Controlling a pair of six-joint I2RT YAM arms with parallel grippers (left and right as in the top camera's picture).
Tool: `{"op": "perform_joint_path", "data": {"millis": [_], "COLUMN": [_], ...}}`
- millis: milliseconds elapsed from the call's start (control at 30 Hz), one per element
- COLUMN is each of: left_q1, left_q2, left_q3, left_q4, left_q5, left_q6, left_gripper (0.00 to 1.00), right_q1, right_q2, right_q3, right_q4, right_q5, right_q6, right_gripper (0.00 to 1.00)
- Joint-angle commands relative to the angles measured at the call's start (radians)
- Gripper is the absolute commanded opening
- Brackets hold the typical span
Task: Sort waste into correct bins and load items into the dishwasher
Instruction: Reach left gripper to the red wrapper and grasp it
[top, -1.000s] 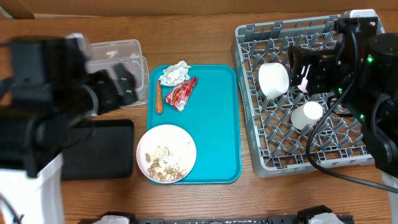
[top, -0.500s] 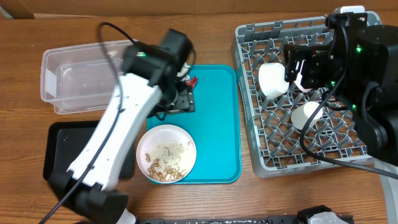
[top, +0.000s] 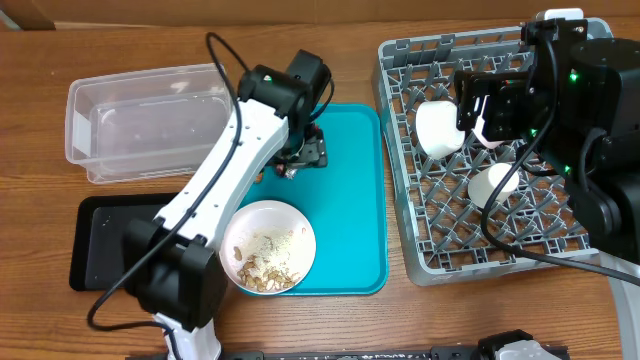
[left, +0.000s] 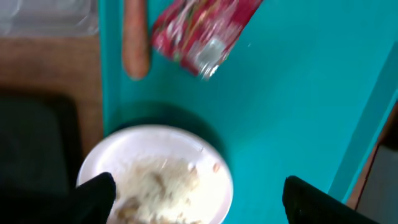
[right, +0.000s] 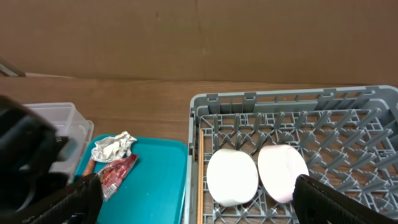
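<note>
My left gripper (top: 303, 152) (left: 199, 208) is open and empty, hovering over the teal tray (top: 350, 210). In the left wrist view the red wrapper (left: 205, 28) and the orange carrot stick (left: 135, 40) lie ahead of it, and the white plate (top: 268, 246) (left: 155, 177) with rice and brown scraps lies under its fingers. The crumpled napkin (right: 115, 147) shows in the right wrist view. My right gripper (top: 482, 115) (right: 202, 205) is open and empty above the grey dish rack (top: 560, 250), over a white bowl (right: 232, 176) and a pinkish bowl (right: 283, 169). A white cup (top: 495, 185) stands in the rack.
The clear tub (top: 140, 125) stands at the back left, and the black tray (top: 100, 240) lies in front of it. A thin wooden stick (right: 200, 180) lies along the rack's left inner edge. My left arm crosses over the tray's left edge.
My left arm has swung from above the clear tub to the right, over the wrapper end of the teal tray. My right arm has barely moved.
</note>
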Motion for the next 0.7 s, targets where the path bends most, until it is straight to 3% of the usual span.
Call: {"op": "perform_joint_path", "data": {"millis": [0,233,433,667], "left_q1": [0.019,0.025,0.032,0.033], "left_q2": [0.04,0.17,0.27,0.341], "left_q3": [-0.005,-0.005,-0.005,-0.005], "left_q4": [0.071,0.17,0.187,0.232], "left_q5": [-0.067,-0.161,-0.157,-0.234], "left_q6": [0.039,0.039,0.063,0.104], "left_gripper": [0.86,0.88,0.86,0.93], "right_q1": [-0.004,-0.004,-0.004,-0.004], "right_q2": [0.0,0.0,0.0,0.0], "right_q3": [0.0,0.0,0.0,0.0], "right_q4": [0.002,0.002,0.002,0.002], "right_q5": [0.005,0.005,0.005,0.005], "right_q6": [0.005,0.005,0.005,0.005], "right_gripper": [1.0,1.0,1.0,1.0]}}
